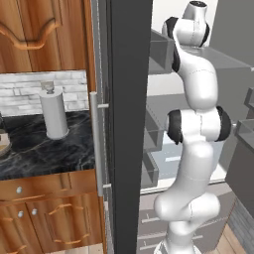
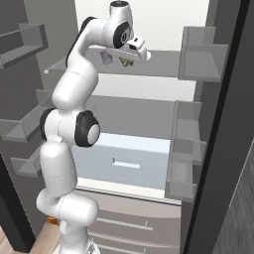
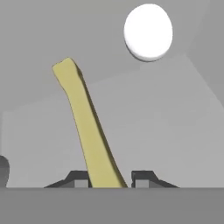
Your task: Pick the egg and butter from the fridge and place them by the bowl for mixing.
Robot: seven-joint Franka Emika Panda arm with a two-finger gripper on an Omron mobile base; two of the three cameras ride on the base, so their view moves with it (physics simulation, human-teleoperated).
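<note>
**Butter in the grip, egg still on the fridge shelf**

Butter [image 3: 89,131] lies closest to the hand camera, a pale yellow-green stick running up from between the two dark fingertips of the tool [image 3: 109,178], which are closed on its near end. It leans slightly to one side in that view. Beyond it, the white egg [image 3: 148,31] sits on the pale grey shelf [image 3: 166,127], well apart from the butter and untouched.

From the right base view, the white arm reaches up and into the open fridge [image 2: 198,64], with the tool [image 2: 126,62] at the level of an upper shelf; something small and yellowish shows under the hand there, most likely the butter, though it is too small to be sure. In the left base view the dark fridge door [image 1: 129,124] stands open between the arm and the counter [image 1: 44,149], where a paper-towel roll [image 1: 53,113] stands. A tan edge at the far left of that counter may be the bowl; I cannot tell.

The step in hand looks like carrying the butter out. The next move calls for drawing the arm back clear of the shelf and door bins without knocking the egg, then getting round the open door to the counter. The egg remains to be fetched.
</note>
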